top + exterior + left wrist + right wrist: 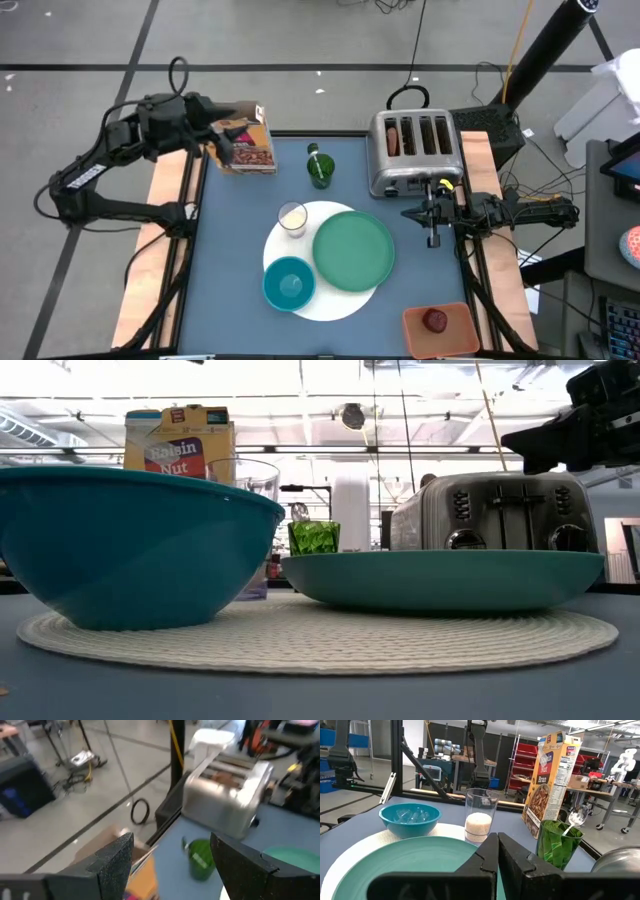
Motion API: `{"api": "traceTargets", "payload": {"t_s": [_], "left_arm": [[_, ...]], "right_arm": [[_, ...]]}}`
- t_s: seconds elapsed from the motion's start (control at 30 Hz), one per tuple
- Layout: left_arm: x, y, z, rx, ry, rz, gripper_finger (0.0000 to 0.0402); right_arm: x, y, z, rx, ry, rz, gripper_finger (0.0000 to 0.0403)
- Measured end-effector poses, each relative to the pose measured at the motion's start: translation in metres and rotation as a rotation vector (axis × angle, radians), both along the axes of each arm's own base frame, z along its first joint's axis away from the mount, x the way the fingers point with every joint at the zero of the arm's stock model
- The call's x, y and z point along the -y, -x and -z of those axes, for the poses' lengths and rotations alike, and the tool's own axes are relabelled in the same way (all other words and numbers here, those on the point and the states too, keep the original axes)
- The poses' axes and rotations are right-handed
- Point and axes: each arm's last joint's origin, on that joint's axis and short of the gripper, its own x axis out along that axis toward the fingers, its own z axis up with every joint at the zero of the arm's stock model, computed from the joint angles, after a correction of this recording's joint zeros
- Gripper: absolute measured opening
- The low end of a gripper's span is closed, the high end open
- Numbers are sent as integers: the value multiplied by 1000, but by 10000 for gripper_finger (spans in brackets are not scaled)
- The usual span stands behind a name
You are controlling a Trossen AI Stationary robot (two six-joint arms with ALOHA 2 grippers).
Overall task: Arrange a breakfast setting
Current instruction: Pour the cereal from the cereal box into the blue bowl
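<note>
a red fruit (435, 320) sits on the orange tray (412, 335) at the near right corner. farther in, the white round mat (340, 299) carries teal bowl (289, 284), green plate (353, 250) and rice glass (292, 218). right gripper (433, 237), clenched empty, hovers beside the plate. beyond, green cup (320, 168) holds a spoon (576, 816); toaster (414, 150) has a bagel (392, 139); left gripper (226, 148), spread, over cereal box (248, 143).

bench (230, 260), blue top | on it: large white round disc (345, 301); cereal box (246, 146); green cup (320, 169); silver four-slot toaster (414, 152); orange-brown rectangular tray (441, 332)
</note>
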Motion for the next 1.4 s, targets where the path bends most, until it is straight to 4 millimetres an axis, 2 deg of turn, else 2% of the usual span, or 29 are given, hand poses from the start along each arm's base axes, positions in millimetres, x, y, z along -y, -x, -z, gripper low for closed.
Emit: {"api": "traceTargets", "payload": {"t_s": [0.3, 0.5, 1.03, 1.4], "left_arm": [[-12, 15, 14, -210, 1, -36, 268], [-23, 16, 19, -282, -4, -71, 268], [-64, -14, 56, -595, 102, -49, 268], [-85, -26, 74, -701, 156, -43, 268]], "right_arm": [[0, 0, 0, 1, 0, 0, 2], [0, 0, 0, 1, 0, 0, 2], [0, 0, 0, 1, 0, 0, 2], [0, 0, 0, 1, 0, 0, 2]]}}
